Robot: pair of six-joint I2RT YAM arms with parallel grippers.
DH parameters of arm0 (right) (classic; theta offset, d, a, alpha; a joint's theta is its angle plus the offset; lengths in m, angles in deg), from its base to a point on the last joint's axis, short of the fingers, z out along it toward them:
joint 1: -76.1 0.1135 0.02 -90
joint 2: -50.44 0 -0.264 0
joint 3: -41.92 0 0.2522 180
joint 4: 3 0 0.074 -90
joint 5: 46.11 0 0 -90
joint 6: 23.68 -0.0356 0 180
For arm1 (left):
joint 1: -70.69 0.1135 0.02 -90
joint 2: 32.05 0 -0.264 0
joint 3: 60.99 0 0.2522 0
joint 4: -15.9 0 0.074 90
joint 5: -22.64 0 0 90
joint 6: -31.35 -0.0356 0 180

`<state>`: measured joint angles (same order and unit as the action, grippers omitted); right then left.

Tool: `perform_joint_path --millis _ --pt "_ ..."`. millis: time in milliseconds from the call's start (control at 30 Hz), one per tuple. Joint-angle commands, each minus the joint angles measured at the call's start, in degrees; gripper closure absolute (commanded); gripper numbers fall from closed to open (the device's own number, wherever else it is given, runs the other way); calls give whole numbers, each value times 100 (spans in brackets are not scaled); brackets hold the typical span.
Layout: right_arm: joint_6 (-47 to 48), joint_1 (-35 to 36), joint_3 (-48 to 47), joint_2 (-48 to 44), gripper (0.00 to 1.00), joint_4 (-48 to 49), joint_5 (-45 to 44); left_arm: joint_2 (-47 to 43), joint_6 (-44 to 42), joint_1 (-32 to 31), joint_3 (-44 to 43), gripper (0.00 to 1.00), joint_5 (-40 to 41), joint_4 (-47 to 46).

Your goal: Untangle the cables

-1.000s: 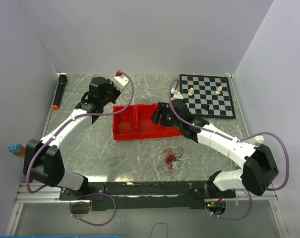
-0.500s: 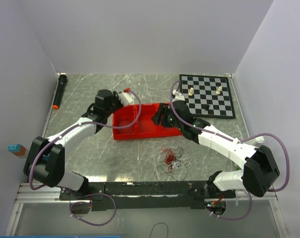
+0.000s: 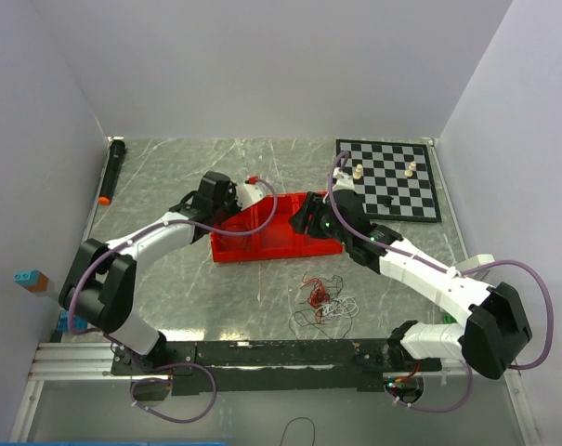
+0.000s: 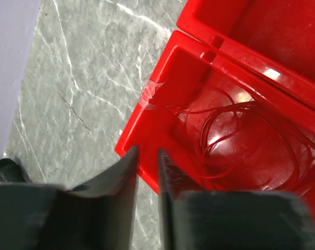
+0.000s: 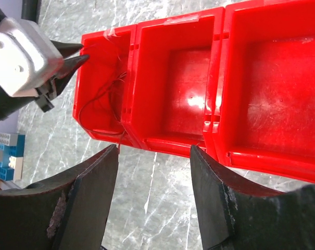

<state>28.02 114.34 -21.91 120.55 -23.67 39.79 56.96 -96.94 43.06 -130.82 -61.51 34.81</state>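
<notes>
Red bin (image 5: 214,99) partly cropped, thin red cable (image 4: 222,138) coiled in its end compartment, my left gripper (image 4: 147,152) barely parted at that corner, right gripper (image 5: 153,148) spread wide above, empty, other cables (image 3: 322,299) tangled on table (image 3: 169,269).

Glossy red all over the bin (image 3: 262,251), with white glare spots. In its left compartment, a thin red wire (image 4: 246,146), barely darker than the plastic. Under the bin, grey-green marbled table (image 3: 169,288) with white veins. On the near side of the bin, cables (image 3: 322,299) in red, white and black. Right of the bin, black-and-white chequered board (image 3: 392,181) with cream pieces (image 3: 357,173). Far left of the bin, black marker (image 3: 111,172), orange tip. White arms (image 3: 415,269), black joints.
</notes>
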Motion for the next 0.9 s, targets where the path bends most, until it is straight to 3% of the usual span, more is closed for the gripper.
perform_joint_path --millis 0,100,233,367,533,700,867 --pt "-89 -53 58 -138 35 59 -161 -156 242 -40 -492 60 -153 521" --pt "-107 -71 67 -172 34 -81 -249 -375 374 -40 -825 35 -382 1012" --pt "-116 -62 198 -392 34 -239 -372 -595 611 -40 -1633 18 -628 2067" --pt "-195 -62 339 -673 32 -687 -732 -972 770 -127 -2241 18 -1102 2832" --pt "-405 -62 952 -1103 30 -1197 -988 -1605 515 -829 -1978 17 -1463 3080" --pt "-625 -62 1437 -1517 30 -1698 -891 -1835 497 -1603 -1399 19 -1814 2809" --pt "-1012 -71 1885 -2298 29 -2313 -873 -1721 24 -2359 -556 20 -2175 1834"
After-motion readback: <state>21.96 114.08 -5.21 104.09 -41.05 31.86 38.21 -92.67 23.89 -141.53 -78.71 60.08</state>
